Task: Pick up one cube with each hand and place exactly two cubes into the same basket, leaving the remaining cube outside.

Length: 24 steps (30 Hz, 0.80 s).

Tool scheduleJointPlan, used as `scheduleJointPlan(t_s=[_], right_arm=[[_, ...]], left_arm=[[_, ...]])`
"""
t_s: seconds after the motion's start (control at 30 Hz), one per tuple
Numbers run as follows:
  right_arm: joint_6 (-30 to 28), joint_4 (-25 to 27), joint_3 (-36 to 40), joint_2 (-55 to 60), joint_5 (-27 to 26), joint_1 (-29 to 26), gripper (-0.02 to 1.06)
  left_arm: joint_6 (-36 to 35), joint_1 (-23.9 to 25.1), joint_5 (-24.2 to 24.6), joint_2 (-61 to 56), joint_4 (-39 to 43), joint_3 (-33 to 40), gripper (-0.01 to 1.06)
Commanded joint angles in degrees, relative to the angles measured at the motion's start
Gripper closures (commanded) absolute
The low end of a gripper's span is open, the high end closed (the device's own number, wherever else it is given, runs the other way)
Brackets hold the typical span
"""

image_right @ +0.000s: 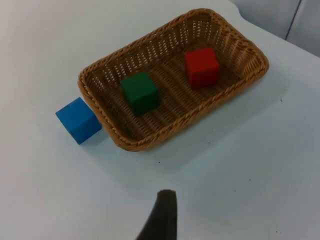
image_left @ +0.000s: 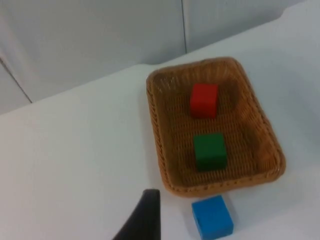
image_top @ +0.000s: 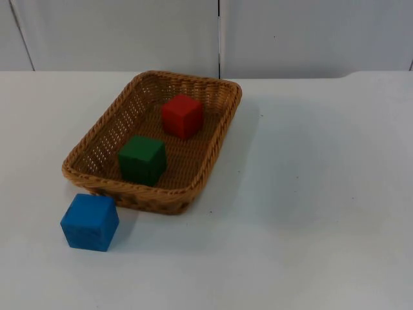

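Observation:
A woven brown basket (image_top: 213, 139) lies on the white table, left of the middle. Inside it a red cube (image_top: 182, 115) rests toward the far end and a green cube (image_top: 142, 159) toward the near end. A blue cube (image_top: 90, 221) stands on the table just outside the basket's near left corner. From the left wrist view, the basket (image_left: 265, 137), red cube (image_left: 204, 100), green cube (image_left: 209, 150) and blue cube (image_left: 212, 217) lie well below my left gripper (image_left: 142, 220). My right gripper (image_right: 160, 217) hangs high over the table to the right of the basket (image_right: 240, 82), far from every cube.
The grey partition wall (image_top: 219, 32) closes the table at the back. Bare white table top (image_top: 322, 194) stretches to the right of the basket and along the front edge.

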Motion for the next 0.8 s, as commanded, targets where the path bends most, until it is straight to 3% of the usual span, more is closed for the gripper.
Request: scheduleJointPlan(t_s=[0.0,0.2,0.43,0.77], right_arm=[[-0.3,0.5,5.3,-4.6,-4.6,-0.1,0.28],[-0.3,0.5,12.1,-11.2,-6.4,-0.1,0.28],[-0.3,0.3,19.7,-20.7,-9.6,-0.1,0.28],[1.4,-0.3,23.6,-32.0,-6.3,-0.1,0.28]], left_arm=[[0.5,0.1,-3.1,-3.6,-0.7,6.5,0.11],[0.5,0.1,-3.3,-10.2,-0.7,12.8,0.11],[-1.8,0.1,-2.5,-19.1,-0.9,14.6,0.11],[-2.1,0.1,1.8,-27.9,-0.9,15.7,0.11]])
